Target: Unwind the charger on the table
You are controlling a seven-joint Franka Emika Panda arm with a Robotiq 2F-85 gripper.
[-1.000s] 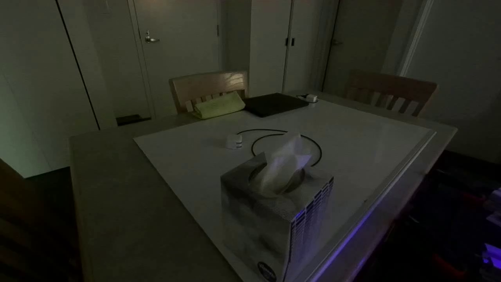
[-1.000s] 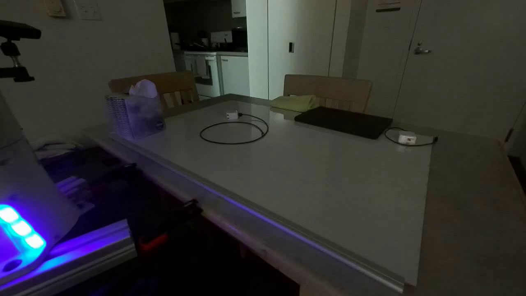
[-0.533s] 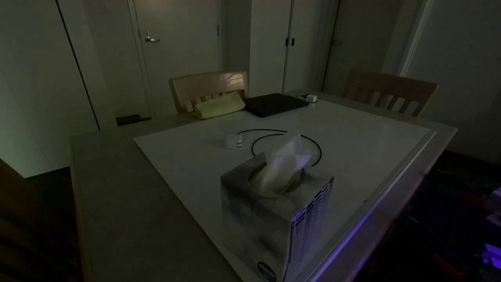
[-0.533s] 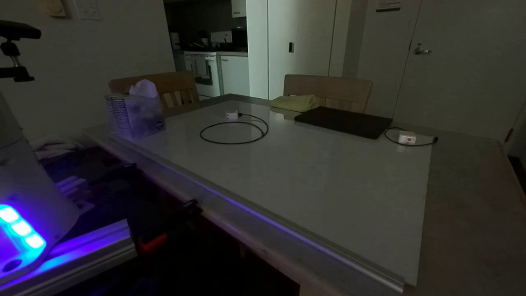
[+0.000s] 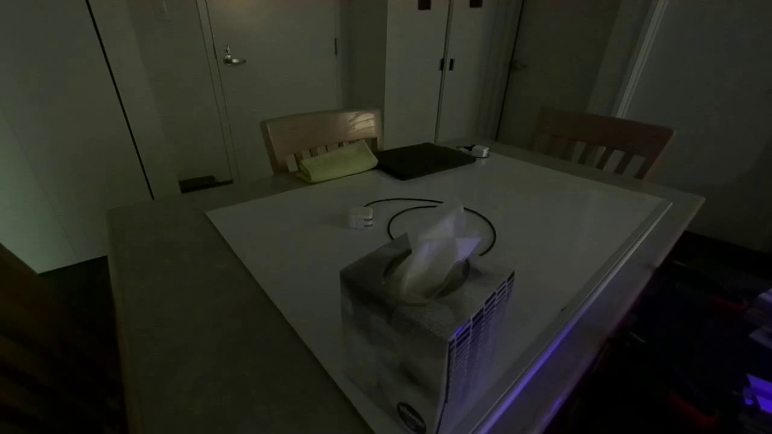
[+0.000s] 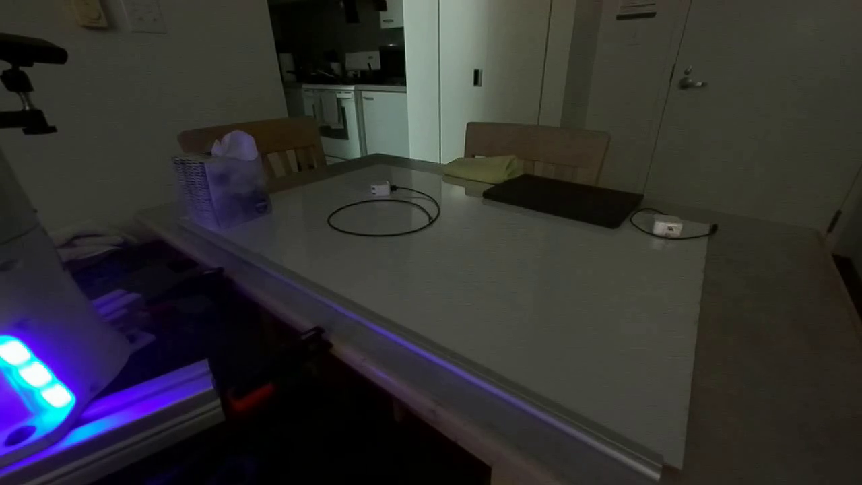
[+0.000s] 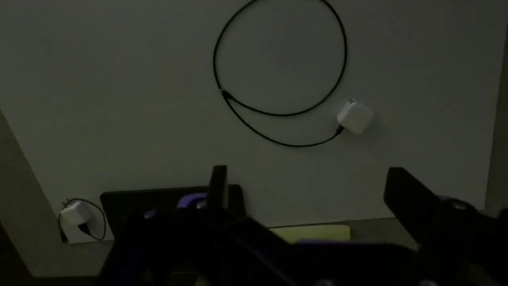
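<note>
The charger has a white plug block [image 6: 380, 189] and a thin black cable [image 6: 384, 235] lying in one wide loop on the white-topped table [image 6: 525, 289]. In the wrist view the plug block [image 7: 356, 116] lies right of the loop. The cable [image 7: 293, 146] runs left from it, and its dark end touches or crosses the cable at the loop's left; the loop's top is cut off. My gripper [image 7: 308, 168] is open and empty, its fingers wide apart. Only its dark fingertips show at the top edge in both exterior views, high above the table: gripper [image 5: 450, 3], gripper [image 6: 366, 8].
A tissue box [image 5: 392, 343] stands at a table corner and hides part of the loop in an exterior view. A black pad [image 6: 562, 199], a yellow-green cloth [image 6: 481, 168] and a smaller coiled cable with a white block [image 6: 667, 226] lie along the far side. Wooden chairs [image 6: 539, 145] stand beyond.
My gripper's fingertips have come down into the top edge of both exterior views, where they did not show before. The charger and the other things have not moved.
</note>
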